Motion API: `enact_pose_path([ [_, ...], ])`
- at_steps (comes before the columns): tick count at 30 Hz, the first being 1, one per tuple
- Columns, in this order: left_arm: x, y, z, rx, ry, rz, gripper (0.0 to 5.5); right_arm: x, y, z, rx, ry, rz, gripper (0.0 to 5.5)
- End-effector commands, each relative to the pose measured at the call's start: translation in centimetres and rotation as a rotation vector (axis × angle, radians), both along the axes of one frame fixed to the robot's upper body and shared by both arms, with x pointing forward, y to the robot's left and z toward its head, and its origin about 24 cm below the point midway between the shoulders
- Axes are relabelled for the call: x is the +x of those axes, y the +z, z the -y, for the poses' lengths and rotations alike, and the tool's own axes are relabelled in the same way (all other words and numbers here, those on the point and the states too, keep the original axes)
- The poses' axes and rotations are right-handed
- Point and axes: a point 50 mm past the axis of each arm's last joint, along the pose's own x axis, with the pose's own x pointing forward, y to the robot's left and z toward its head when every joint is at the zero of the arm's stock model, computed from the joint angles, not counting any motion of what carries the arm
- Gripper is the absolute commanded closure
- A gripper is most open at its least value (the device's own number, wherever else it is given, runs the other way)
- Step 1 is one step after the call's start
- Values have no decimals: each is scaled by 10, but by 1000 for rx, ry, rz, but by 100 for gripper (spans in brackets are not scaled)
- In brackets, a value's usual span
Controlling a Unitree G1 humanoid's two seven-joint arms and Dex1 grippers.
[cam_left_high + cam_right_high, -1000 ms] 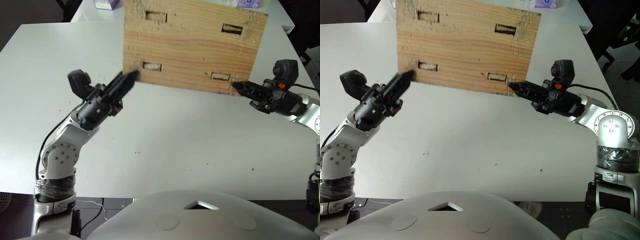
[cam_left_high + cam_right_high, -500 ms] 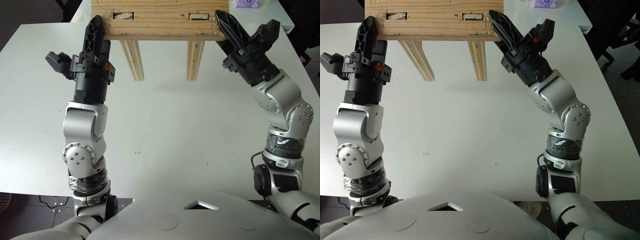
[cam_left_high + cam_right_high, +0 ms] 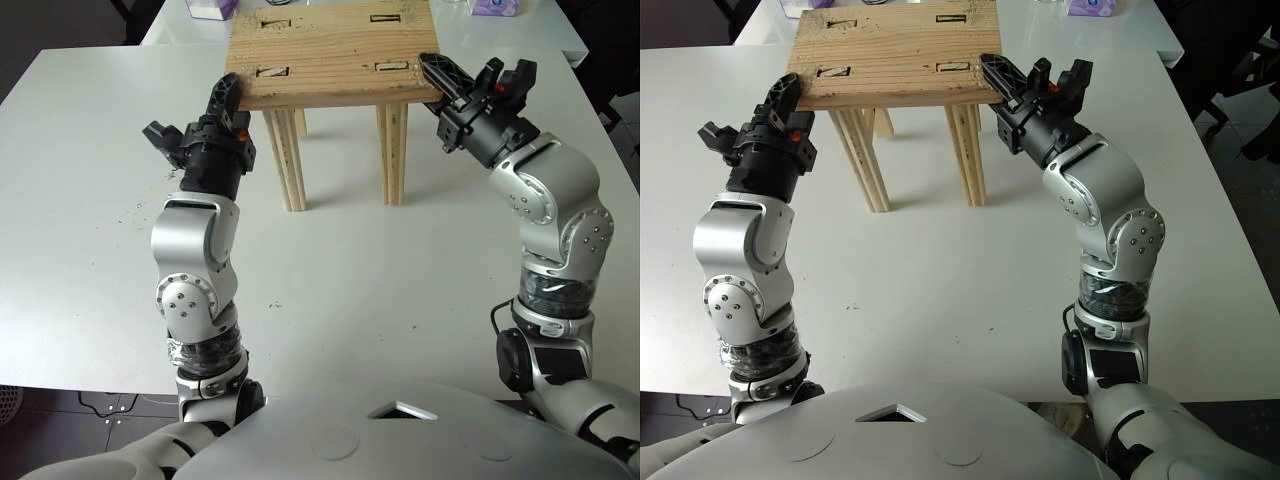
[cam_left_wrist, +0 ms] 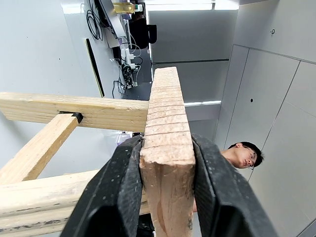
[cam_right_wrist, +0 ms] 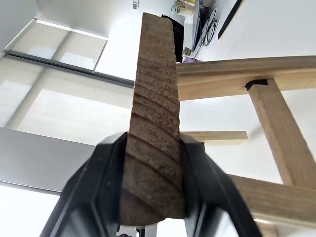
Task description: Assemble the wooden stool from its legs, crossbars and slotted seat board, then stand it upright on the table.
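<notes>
The assembled wooden stool (image 3: 330,55) stands upright on the white table (image 3: 90,150), its slotted seat board on top and its legs (image 3: 285,160) reaching down to the tabletop. My left gripper (image 3: 226,92) is shut on the seat board's near left corner. On the opposite near corner my right gripper (image 3: 432,70) is shut too. In the left wrist view the seat edge (image 4: 165,148) sits clamped between both fingers (image 4: 118,192), with a crossbar (image 4: 74,111) behind. The right wrist view has the board edge (image 5: 153,148) squeezed the same way.
Small boxes (image 3: 212,8) stand on the far table behind the stool. Wood crumbs (image 3: 135,205) speckle the tabletop to the left. Open table stretches in front of the stool and to both sides.
Both arms have turned the stool from seat-facing-me to upright, so the legs now rest on the table.
</notes>
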Motion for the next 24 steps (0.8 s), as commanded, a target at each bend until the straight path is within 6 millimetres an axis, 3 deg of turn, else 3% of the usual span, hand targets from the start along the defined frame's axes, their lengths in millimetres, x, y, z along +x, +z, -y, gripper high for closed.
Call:
enact_pose_path([
  [1,7,-17,1,74,24,-103,421,-1,-68,8,-349,-72,-245,412],
  [10,13,-15,0,135,40,-92,421,4,-73,16,-401,-141,-195,412],
  [11,14,-14,-1,140,44,-84,384,5,-71,18,-393,-155,-183,374],
  [19,20,-4,-9,195,89,-21,250,16,-41,20,-298,-246,-16,227],
  [24,24,-2,-21,279,150,-21,199,19,-28,24,-298,-295,68,146],
])
